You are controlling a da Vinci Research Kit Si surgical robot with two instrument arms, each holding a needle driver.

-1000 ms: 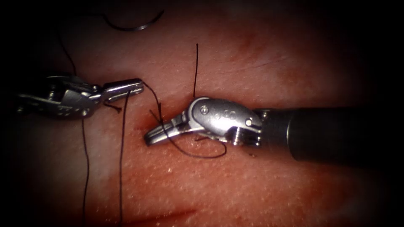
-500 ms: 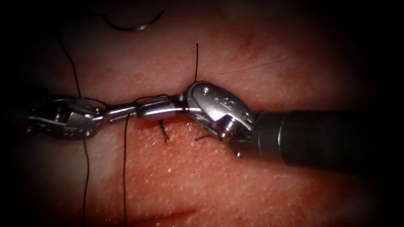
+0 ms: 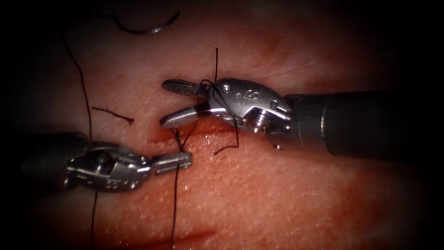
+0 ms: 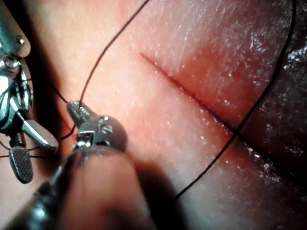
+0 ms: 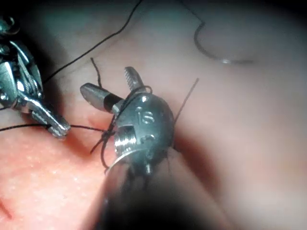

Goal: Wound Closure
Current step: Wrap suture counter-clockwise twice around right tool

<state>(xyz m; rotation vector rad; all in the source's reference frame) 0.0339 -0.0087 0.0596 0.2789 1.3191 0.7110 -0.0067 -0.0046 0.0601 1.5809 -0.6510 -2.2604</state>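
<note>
The cut (image 3: 203,132) runs across the tissue (image 3: 286,203) and serves as the landmark. The needle (image 3: 147,28) lies free on the tissue far above the cut's left end, in neither tool. The right tool (image 3: 173,104) sits just above the cut, jaws apart, with thread (image 3: 175,208) wrapped around its wrist. The left tool (image 3: 178,162) lies just below the cut's left end, clamped on the thread, which trails down from it. A loose thread piece (image 3: 113,114) lies left of the cut.
</note>
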